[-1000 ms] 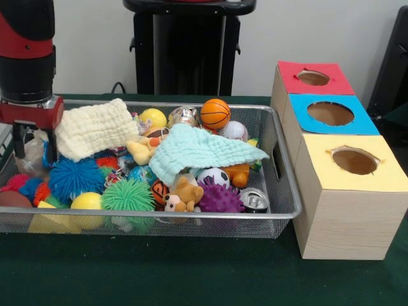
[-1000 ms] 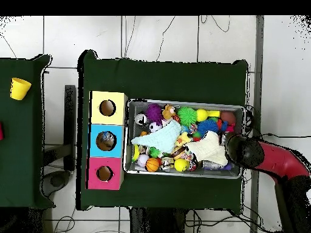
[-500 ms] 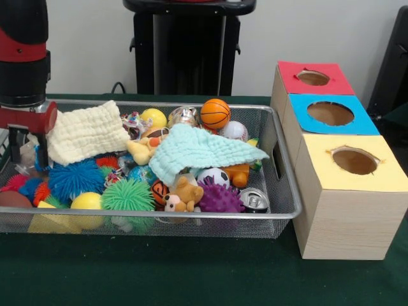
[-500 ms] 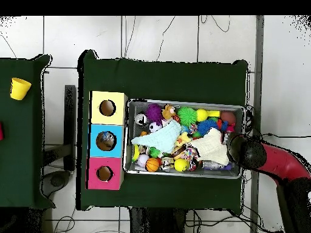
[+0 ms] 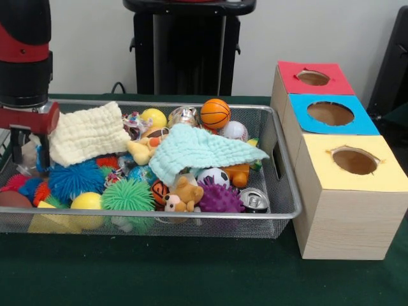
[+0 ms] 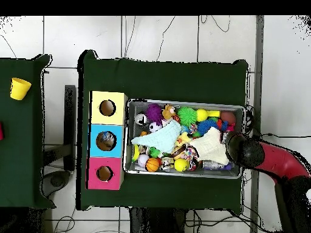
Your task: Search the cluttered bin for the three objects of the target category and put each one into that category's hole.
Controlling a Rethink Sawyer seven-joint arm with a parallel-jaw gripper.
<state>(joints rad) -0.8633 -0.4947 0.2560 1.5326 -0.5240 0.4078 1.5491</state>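
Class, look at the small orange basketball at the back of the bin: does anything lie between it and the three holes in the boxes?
The white baseball and the bin's mesh end wall stand between the orange basketball and the boxes. The ball sits uncovered on top of the pile, clear of the green cloth, so lifting it over the rim should do.

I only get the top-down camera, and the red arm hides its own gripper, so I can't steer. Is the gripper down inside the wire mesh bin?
Observer: Yes. The gripper hangs inside the wire mesh bin, at the end away from the boxes.
Operator: Are its fingers open?
Observer: Open. The fingers stand apart, right beside the pale yellow waffle cloth.
Operator: Is it holding that cloth?
Observer: Not that I can see. The cloth lies draped over the toys, and I can't tell if a finger touches its edge.
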